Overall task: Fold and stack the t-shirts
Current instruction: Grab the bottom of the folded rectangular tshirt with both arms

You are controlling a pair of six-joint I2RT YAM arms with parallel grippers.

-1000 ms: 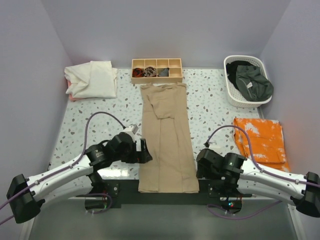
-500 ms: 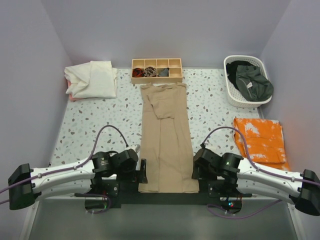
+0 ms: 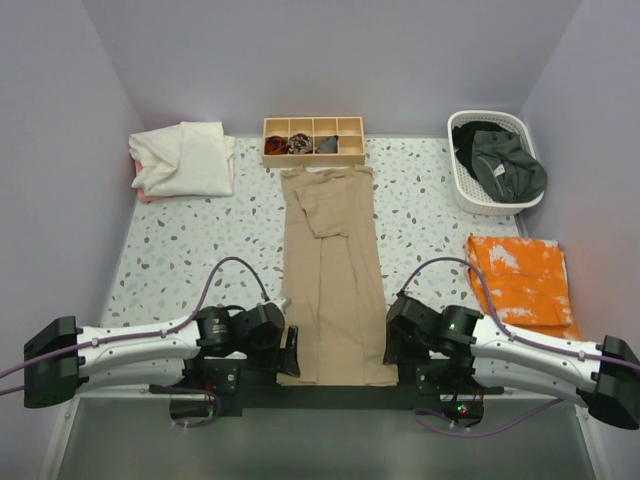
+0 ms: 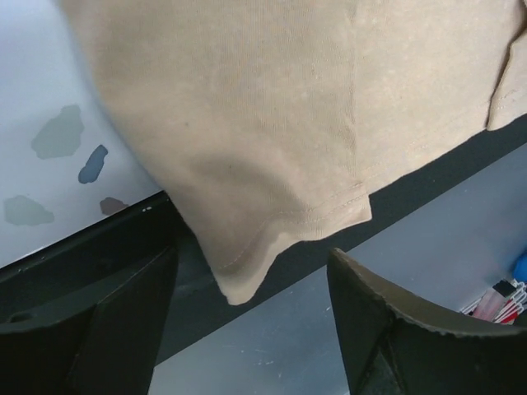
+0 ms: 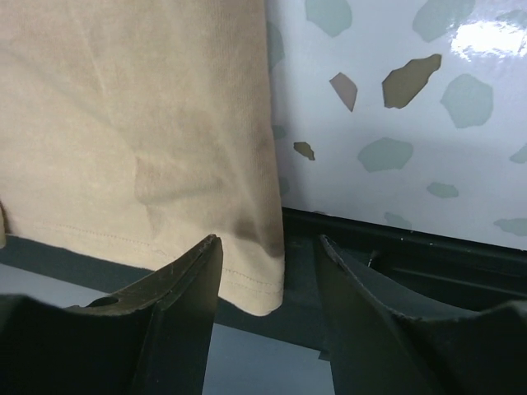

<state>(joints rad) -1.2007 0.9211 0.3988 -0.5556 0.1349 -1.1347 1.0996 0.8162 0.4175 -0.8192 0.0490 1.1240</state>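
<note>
No text or label is legible, as far as visible.

Speckled table (image 3: 200, 240) — tan t-shirt (image 3: 335, 290) centre (hem over near edge), cream t-shirt (image 3: 185, 158), tray (image 3: 313, 158), basket (image 3: 478, 205), orange cloth (image 3: 525, 280).

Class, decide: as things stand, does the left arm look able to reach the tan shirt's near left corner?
Probably yes: the left claw sits open right at the tan shirt's corner, which overhangs the table edge, with nothing in between.

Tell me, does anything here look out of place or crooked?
Only the tan t-shirt: its bottom hem droops past the table's near edge, over the black base bar.
</note>
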